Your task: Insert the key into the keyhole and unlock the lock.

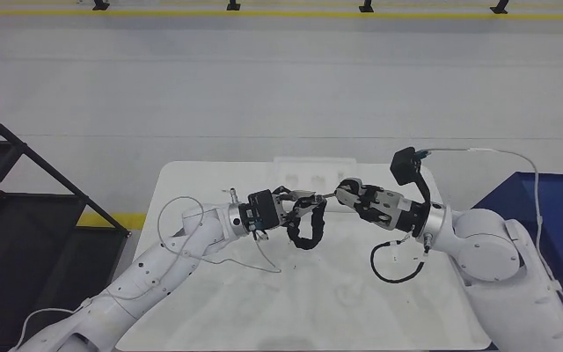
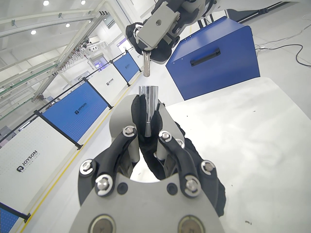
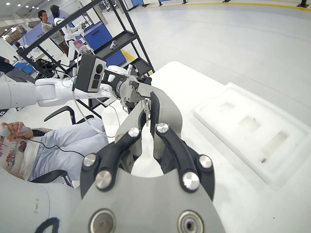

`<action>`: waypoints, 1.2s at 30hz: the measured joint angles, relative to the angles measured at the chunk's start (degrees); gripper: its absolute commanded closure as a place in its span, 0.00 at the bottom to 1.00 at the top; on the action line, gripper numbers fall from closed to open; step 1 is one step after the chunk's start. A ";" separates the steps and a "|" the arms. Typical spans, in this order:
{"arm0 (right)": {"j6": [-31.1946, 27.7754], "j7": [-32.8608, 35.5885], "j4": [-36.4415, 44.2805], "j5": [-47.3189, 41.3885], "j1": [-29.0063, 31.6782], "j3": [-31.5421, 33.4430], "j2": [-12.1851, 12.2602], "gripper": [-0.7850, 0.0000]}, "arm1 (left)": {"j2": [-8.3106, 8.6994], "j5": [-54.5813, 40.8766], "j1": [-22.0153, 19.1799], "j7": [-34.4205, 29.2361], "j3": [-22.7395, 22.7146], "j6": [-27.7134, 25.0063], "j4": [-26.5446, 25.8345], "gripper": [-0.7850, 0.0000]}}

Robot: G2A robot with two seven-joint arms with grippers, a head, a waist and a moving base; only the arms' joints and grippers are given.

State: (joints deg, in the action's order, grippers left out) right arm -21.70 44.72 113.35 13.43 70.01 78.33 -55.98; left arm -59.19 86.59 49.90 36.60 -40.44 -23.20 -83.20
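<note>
Left gripper (image 2: 145,120) pinching the lock (image 2: 147,100), right gripper (image 3: 148,112) pinching the key (image 2: 146,65), key tip just short of the lock's chrome end, both held over the table (image 1: 352,299) near its far edge, white tray (image 1: 314,170) at that edge.

The lock (image 2: 147,105) was shiny, smooth metal, like a mirror. The key (image 2: 146,65) was silver metal, a bit duller. The left pincer (image 2: 147,112) had matt grey fingers (image 2: 119,117), black rubbery pads (image 2: 138,115) and shiny screws (image 2: 129,131). The worktop (image 2: 243,134) looked smooth, white and matt. The tray (image 3: 255,132) looked like matt white foam.
</note>
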 measured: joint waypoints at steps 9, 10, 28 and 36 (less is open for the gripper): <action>0.43 -0.46 0.31 0.03 0.15 -0.09 -0.02 1.00 | -0.77 0.80 1.98 -0.52 -1.54 4.71 -0.45 1.00; 0.43 -0.48 0.33 0.03 0.16 -0.08 -0.03 1.00 | -0.81 1.06 2.19 -0.57 -1.69 4.96 -0.48 1.00; 10.52 -2.39 5.20 5.62 3.76 0.62 0.04 1.00 | -2.13 5.66 4.74 -5.02 -3.17 8.46 -3.27 1.00; 11.57 -2.58 4.64 5.82 2.89 -0.61 -0.15 1.00 | -2.68 6.64 5.06 -6.55 -3.91 7.57 -3.30 1.00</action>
State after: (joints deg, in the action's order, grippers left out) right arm -10.13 42.14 118.00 19.25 72.90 77.71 -56.13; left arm -61.87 93.22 54.96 30.04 -44.35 -15.63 -86.50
